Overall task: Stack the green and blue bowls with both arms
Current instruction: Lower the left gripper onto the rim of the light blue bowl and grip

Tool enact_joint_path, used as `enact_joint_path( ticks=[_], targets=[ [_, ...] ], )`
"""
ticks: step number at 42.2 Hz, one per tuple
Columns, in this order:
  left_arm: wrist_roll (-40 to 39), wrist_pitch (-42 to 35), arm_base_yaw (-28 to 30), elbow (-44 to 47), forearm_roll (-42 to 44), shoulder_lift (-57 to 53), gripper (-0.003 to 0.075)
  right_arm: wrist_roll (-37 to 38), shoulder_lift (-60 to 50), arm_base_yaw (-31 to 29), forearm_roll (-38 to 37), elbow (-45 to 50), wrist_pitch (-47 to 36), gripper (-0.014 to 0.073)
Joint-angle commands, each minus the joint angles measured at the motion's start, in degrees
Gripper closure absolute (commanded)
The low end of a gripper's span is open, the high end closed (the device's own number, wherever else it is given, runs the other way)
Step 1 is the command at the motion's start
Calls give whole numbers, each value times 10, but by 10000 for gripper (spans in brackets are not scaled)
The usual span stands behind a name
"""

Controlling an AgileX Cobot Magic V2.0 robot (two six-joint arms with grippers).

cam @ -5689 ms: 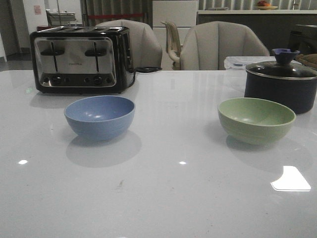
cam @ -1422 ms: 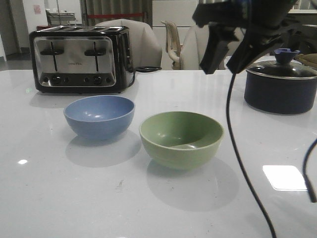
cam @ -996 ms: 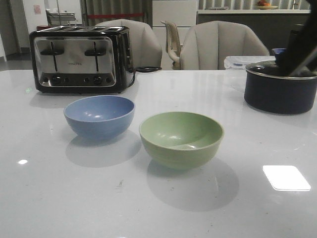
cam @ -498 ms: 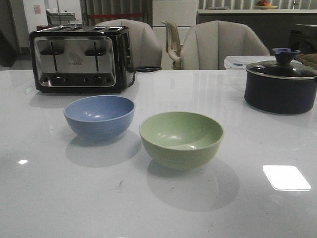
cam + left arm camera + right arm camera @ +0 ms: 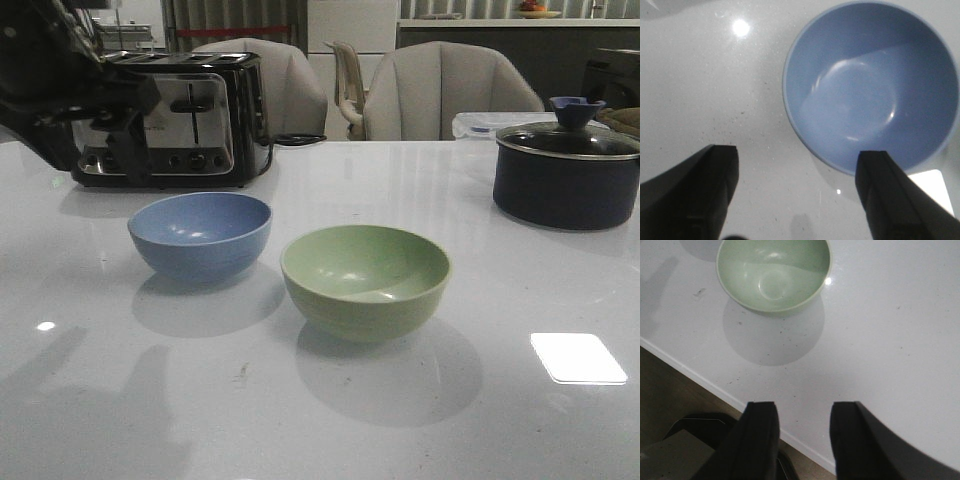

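My left gripper (image 5: 796,195) hangs above the table (image 5: 500,420) with its jaws spread wide and nothing between them; in the left wrist view the blue bowl (image 5: 871,86) sits just beyond the fingertips, one finger (image 5: 890,195) already overlapping its near rim from above. From the front, that arm (image 5: 70,90) hovers beside and above the blue bowl (image 5: 200,235), between it and the toaster (image 5: 190,120).

My right gripper (image 5: 802,440) is also released, jaws parted and empty, hanging over the table edge well short of the green bowl (image 5: 773,275). It does not show in the front view.

Taking the green bowl (image 5: 365,280) as my landmark: it stands upright mid-table, the blue bowl just beside it on the toaster side, apart and not touching. The dark lidded pot (image 5: 567,175) is well apart on its other side, further back.

I judge both bowls light, rigid and matte, so not very slippery, but thin-walled with rounded sides that offer no flat to squeeze. I would pinch the blue bowl's rim, one finger inside and one outside, at the near wall. Held by one edge it may tilt, so a firm, deep bite seems wise before lifting it over the green bowl.
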Motion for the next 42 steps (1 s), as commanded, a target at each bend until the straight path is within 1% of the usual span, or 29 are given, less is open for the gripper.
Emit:
enact_joint_path(
  ticks=[1, 11, 19, 21, 25, 32, 36, 42],
  targets=[
    [0, -26, 2, -55, 13, 20, 190, -8, -5, 1, -1, -15, -28, 218],
    [0, -24, 13, -119, 12, 104, 190, -8, -5, 1, -1, -15, -28, 218],
    [0, -28, 13, -133, -10, 138, 191, -8, -5, 1, -1, -15, -28, 218],
    [0, -28, 13, -133, -12, 142, 204, -8, -5, 1, -1, -15, -28, 218],
    [0, -28, 13, -133, -13, 144, 279, -8, -5, 1, -1, -15, -28, 218],
    [0, -28, 13, -133, -21, 144, 450, -8, -5, 1, -1, -15, -28, 218],
    [0, -28, 13, -133, -20, 144, 528, -8, -5, 1, -1, -15, -28, 218],
    [0, -20, 13, -133, -20, 142, 620, -8, -5, 1, -1, -15, -28, 218]
  ],
)
